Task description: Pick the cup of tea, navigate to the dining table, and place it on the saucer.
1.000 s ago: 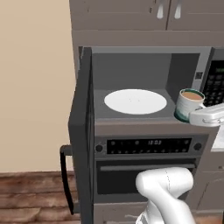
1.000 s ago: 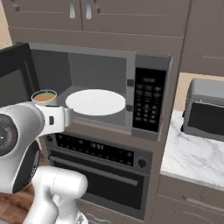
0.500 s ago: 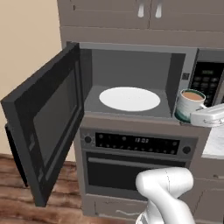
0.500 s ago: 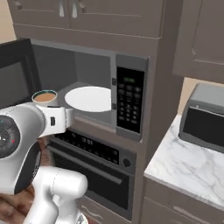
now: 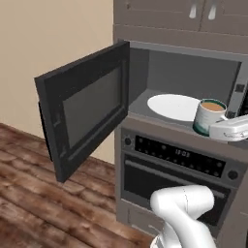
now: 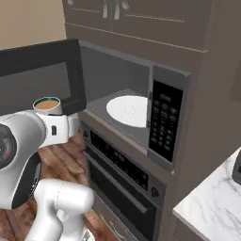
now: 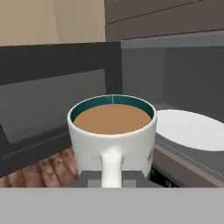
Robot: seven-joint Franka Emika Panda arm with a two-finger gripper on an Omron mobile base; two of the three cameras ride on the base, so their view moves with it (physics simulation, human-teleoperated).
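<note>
The cup of tea [image 5: 209, 116] is a white mug with a teal rim, full of brown liquid. It hangs upright in the air in front of the open microwave, level with its floor. My gripper [image 5: 213, 129] is shut on its handle from the right. In the right base view the cup of tea [image 6: 47, 105] sits at the end of my forearm, with the gripper [image 6: 52, 117] under it. The hand view has the cup of tea [image 7: 112, 127] close up, handle toward the camera, gripper [image 7: 112, 178] clamped on it. The dining table and saucer are out of view.
The microwave door [image 5: 82, 109] stands swung out to the left, and a white turntable [image 5: 174, 106] lies inside. A built-in oven [image 5: 179, 167] sits below and grey cabinets [image 6: 141, 21] above. A marble counter corner [image 6: 209, 207] is at lower right. Wood floor [image 5: 43, 198] spreads left.
The whole scene has shifted in both base views, so the base has moved; the microwave now sits further right and more obliquely. The cup stays held in the gripper.
</note>
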